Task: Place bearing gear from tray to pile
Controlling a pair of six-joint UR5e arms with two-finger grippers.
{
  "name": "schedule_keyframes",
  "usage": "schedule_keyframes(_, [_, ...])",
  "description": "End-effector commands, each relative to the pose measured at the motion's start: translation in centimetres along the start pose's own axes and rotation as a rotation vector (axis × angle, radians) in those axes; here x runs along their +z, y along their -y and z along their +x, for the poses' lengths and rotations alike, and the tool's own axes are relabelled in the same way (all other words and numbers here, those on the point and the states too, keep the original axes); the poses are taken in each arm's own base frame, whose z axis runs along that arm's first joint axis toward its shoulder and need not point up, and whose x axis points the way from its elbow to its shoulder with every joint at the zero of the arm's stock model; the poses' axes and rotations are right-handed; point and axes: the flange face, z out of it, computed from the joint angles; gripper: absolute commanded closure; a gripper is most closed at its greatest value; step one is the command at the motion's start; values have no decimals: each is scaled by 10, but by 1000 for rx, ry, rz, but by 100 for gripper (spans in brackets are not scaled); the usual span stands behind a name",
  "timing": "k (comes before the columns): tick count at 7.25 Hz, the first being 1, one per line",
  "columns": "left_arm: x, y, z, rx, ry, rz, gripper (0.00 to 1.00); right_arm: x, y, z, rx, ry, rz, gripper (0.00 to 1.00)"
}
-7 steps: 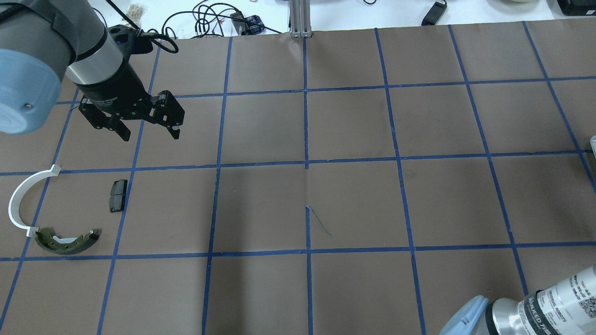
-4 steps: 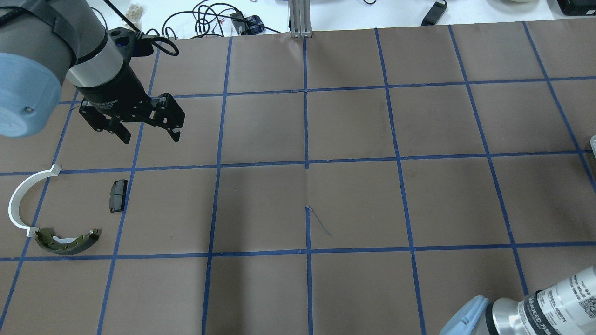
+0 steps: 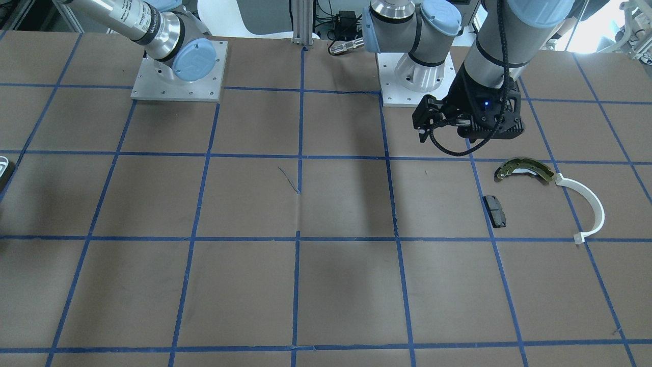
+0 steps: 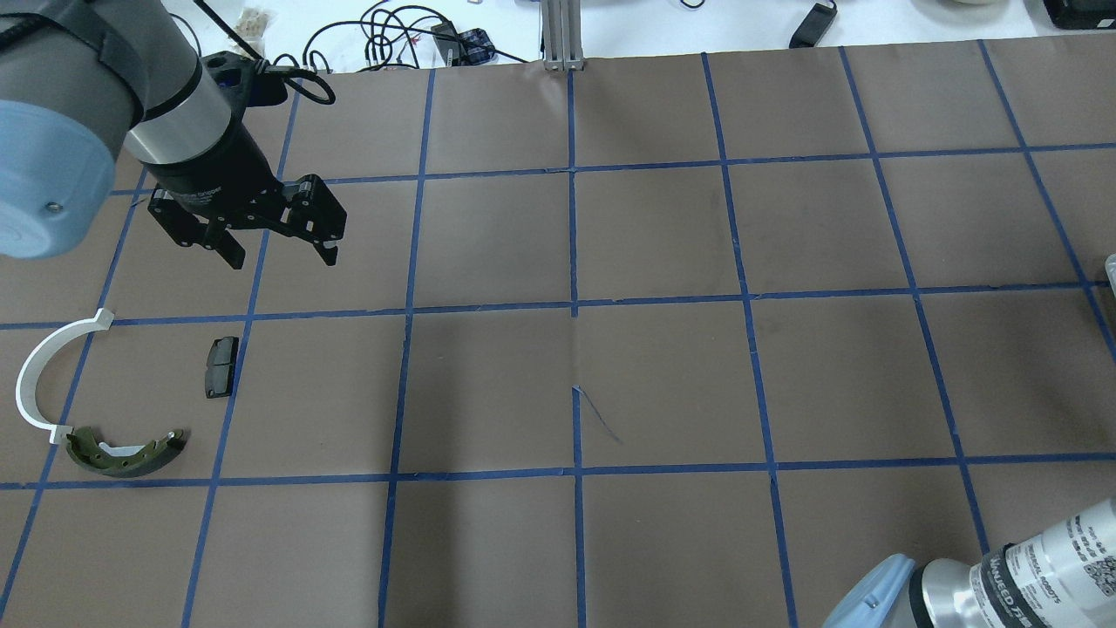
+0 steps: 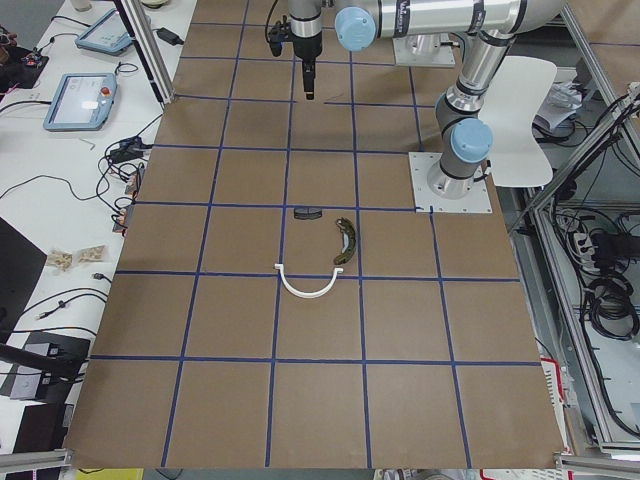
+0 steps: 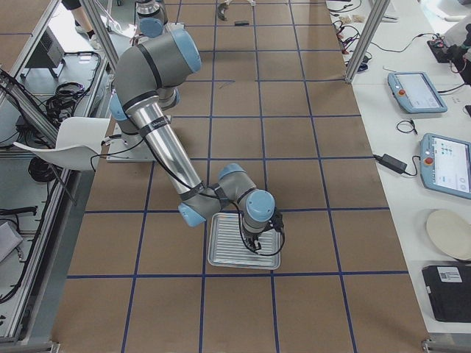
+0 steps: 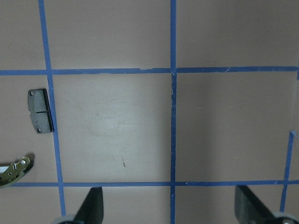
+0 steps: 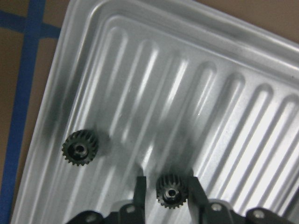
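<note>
Two dark bearing gears lie in the ribbed metal tray [image 8: 210,93]. One gear [image 8: 80,148] rests free near the tray's left wall. My right gripper [image 8: 168,186] is closing on the other bearing gear [image 8: 171,191], low over the tray [image 6: 221,250]. The pile lies far off on the brown mat: an olive brake shoe [image 4: 126,453], a white arc [image 4: 39,375] and a dark pad [image 4: 221,366]. My left gripper [image 4: 282,258] hangs open and empty above the mat, just beyond the pad [image 7: 39,110].
Blue tape lines grid the brown mat. An aluminium post [image 4: 562,35] and loose cables [image 4: 392,35] stand past the far edge. The arm base plates [image 3: 178,71] sit on the robot's side. Tablets [image 6: 445,162] rest on the side bench.
My left gripper has stayed in place, still open. The pile has not moved, and the right arm's elbow stays in place.
</note>
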Motion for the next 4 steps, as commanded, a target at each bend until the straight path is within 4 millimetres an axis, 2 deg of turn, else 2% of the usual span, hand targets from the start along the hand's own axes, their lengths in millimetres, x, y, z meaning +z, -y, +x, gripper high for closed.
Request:
schedule_keyframes(1, [0,0,0,0,-1,-1,0,-4,0,0,30,-7,0,90])
schedule_keyframes(2, [1,0,0,0,1,-4,0,-13,0,1,64,-22,-27,94])
schedule_keyframes(3, [2,-1,0,2,1,-2,0,-39,4,-7,128,-65,-39,97])
schedule_keyframes(4, [0,-1,0,0,0,2,0,-77,24,-36,138,-92,-26,99])
